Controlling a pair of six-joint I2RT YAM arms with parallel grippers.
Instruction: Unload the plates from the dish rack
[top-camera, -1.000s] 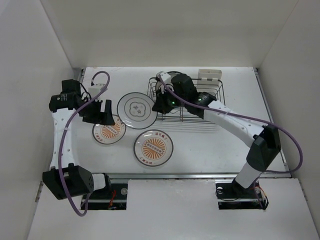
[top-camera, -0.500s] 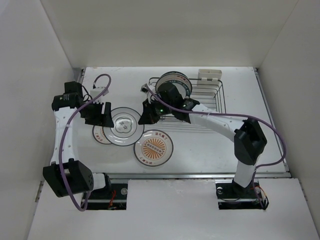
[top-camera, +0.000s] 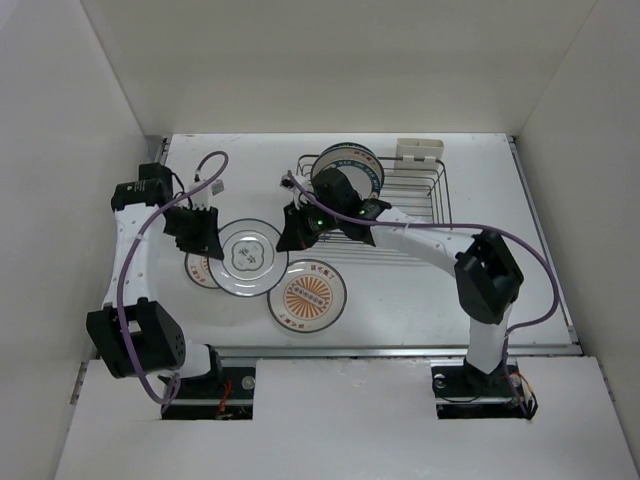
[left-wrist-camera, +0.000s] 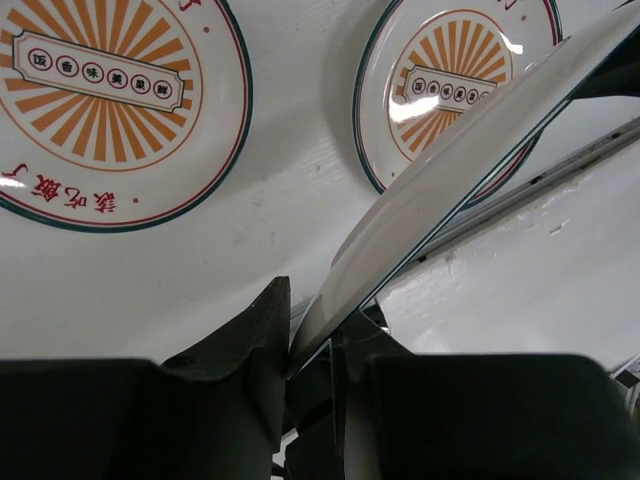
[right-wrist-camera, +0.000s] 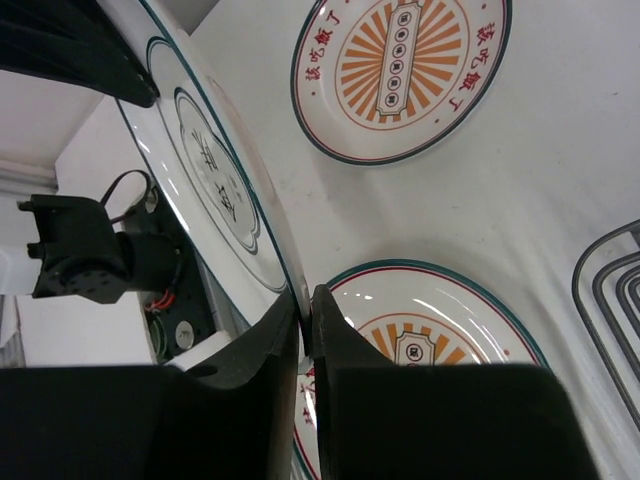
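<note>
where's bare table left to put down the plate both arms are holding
Widest bare patch: the table front right, between the dish rack, the near sunburst plate and the near edge. A smaller one lies back left, beside the rack. Front left is crowded: the held plate hangs over the left sunburst plate.

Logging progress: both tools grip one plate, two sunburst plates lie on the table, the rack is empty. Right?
No: the dish rack holds two upright plates, as the top external view shows. Left tool and right tool do grip the shared plate.
</note>
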